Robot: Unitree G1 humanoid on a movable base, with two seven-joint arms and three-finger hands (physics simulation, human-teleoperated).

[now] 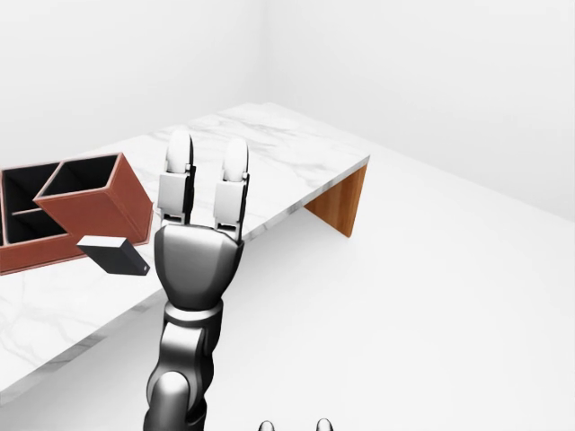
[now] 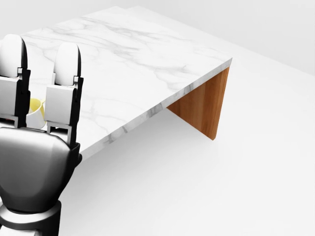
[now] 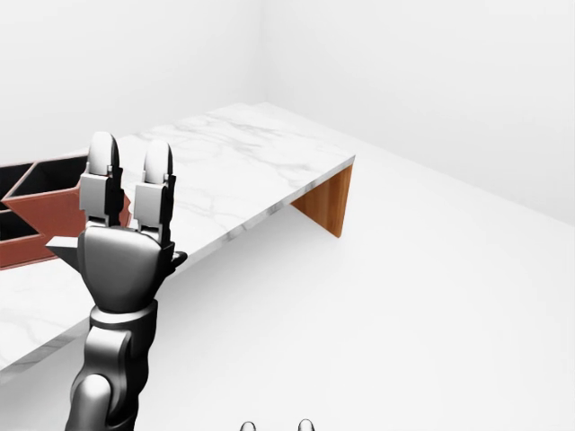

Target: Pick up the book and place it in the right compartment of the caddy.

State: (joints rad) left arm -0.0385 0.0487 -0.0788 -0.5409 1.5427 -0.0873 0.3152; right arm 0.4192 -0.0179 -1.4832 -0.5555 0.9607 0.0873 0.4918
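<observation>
Here left robot hand (image 1: 199, 242) raised upright, fingers extended, released, beside caddy (image 1: 67, 209).

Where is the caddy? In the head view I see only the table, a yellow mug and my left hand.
Observer: The caddy stands on the table at the left of the left-eye view, outside your frame.
Operator: And where is the book?
Observer: The book, dark, shows just below the caddy's lower corner, close to the left of the left hand. I cannot tell whether it touches the hand.
Operator: Is anything in the compartment nearest the hand?
Observer: Only a dark inside shows there, and its wall hides part of the floor.
</observation>
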